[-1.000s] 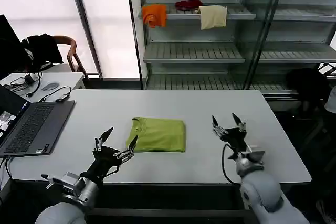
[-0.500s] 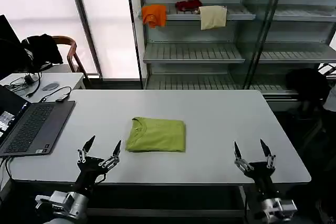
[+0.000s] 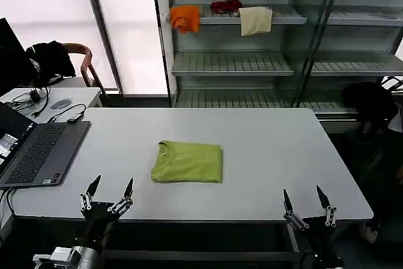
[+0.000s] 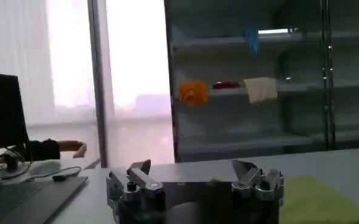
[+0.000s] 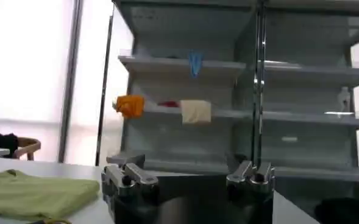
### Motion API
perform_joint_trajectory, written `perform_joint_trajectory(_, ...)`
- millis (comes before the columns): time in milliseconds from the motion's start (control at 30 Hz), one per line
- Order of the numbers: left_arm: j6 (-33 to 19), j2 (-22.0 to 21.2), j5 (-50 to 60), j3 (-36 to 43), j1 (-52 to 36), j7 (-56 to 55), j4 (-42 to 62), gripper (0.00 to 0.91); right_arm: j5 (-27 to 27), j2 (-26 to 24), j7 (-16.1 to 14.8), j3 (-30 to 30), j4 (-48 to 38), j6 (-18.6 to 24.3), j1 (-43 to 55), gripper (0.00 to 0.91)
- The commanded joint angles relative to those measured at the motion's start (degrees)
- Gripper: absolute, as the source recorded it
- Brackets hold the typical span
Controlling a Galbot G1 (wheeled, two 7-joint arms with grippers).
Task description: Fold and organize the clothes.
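lime-green t-shirt (image 3: pixel 187 162) lies folded into a neat rectangle near the middle of the white table (image 3: pixel 271 149), collar toward the robot's left, flat and untouched. left gripper (image 3: pixel 107 194) is raised at the table's near edge, left of the shirt and well apart from it, fingers spread and released, holding nothing. right gripper (image 3: pixel 308 201) sits at the near edge on the right, likewise spread and empty. a grey laptop (image 3: pixel 38 152) rests open at the table's left end. orange cloth (image 3: pixel 184 17) and cream cloth (image 3: pixel 255 20) hang on the shelf behind.
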Motion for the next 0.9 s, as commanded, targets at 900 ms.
perform_joint_trajectory(900, -2.51, 1.51, -1.3, -1.67, 7.88, -3.75, -0.65, 0.907, 0.62, -2.14, -1.02, 2.0, 1.06, 2.63, -5.18, 0.907)
